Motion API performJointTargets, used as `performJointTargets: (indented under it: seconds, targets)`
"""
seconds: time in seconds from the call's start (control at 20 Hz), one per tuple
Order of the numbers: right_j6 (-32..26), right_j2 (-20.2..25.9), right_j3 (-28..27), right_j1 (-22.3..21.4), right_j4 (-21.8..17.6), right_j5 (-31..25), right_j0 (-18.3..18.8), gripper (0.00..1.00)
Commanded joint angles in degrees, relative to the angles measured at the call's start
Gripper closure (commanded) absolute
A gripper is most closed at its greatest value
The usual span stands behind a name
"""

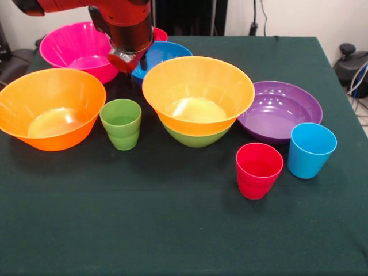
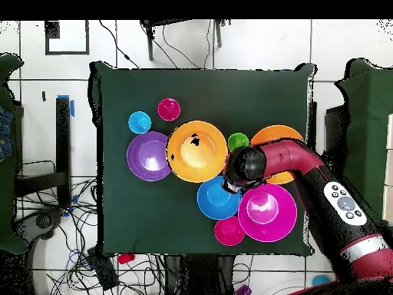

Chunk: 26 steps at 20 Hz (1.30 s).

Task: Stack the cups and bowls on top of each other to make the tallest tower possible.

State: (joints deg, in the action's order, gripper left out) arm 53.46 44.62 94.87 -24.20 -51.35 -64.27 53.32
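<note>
Front view: the tower (image 1: pixel 197 109) so far consists of a single orange bowl nested in the green bowl (image 1: pixel 195 137) at table centre, so the build appears barely begun. A second orange bowl (image 1: pixel 50 107) sits apart at the left, with the green cup (image 1: pixel 121 123) between it and the tower; the purple bowl (image 1: pixel 280 110) touches or nearly touches the tower at the right, and the red cup (image 1: pixel 259 169) and light blue cup (image 1: pixel 311 149) stand just in front of it. The pink bowl (image 1: pixel 80 50), blue bowl (image 1: pixel 160 57) and a sliver of the small red bowl (image 1: pixel 159 34) lie at the far side. The gripper (image 1: pixel 127 60) hangs over the blue bowl's rim; whether it is open or closed cannot be told. No writing or brand is legible. Overhead view: eight pieces are unstacked around the tower (image 2: pixel 197 151); the gripper (image 2: pixel 232 184) hangs between the blue bowl (image 2: pixel 218 199) and pink bowl (image 2: pixel 267 212), with the small red bowl (image 2: pixel 229 230) beside them. The only markings are unreadable button symbols on the arm (image 2: pixel 341 203).
</note>
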Motion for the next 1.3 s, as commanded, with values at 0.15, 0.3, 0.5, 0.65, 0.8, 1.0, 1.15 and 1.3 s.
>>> performJointTargets:
  seconds: [0.15,0.3,0.5,0.65,0.8,1.0,1.15,1.3]
  targets:
    - [-4.4,-4.5,-2.1,3.1,-3.4,4.7,-0.8,0.00]
    - [-4.6,-5.1,-2.2,3.3,-3.2,4.1,-0.7,0.00]
    - [-4.8,-6.2,-2.9,4.2,-3.5,3.7,-0.8,0.00]
    - [-5.6,-7.1,-3.5,5.3,-4.4,3.9,-0.7,0.00]
    - [-5.7,-7.8,-3.9,6.5,-5.0,4.8,-0.5,0.00]
    - [-4.7,-8.6,-3.7,7.9,-5.1,6.1,0.0,0.00]
    - [-3.6,-9.3,-4.1,9.3,-5.6,7.8,-0.4,0.00]
    - [-3.4,-9.8,-4.5,10.1,-6.0,8.9,-0.7,0.00]
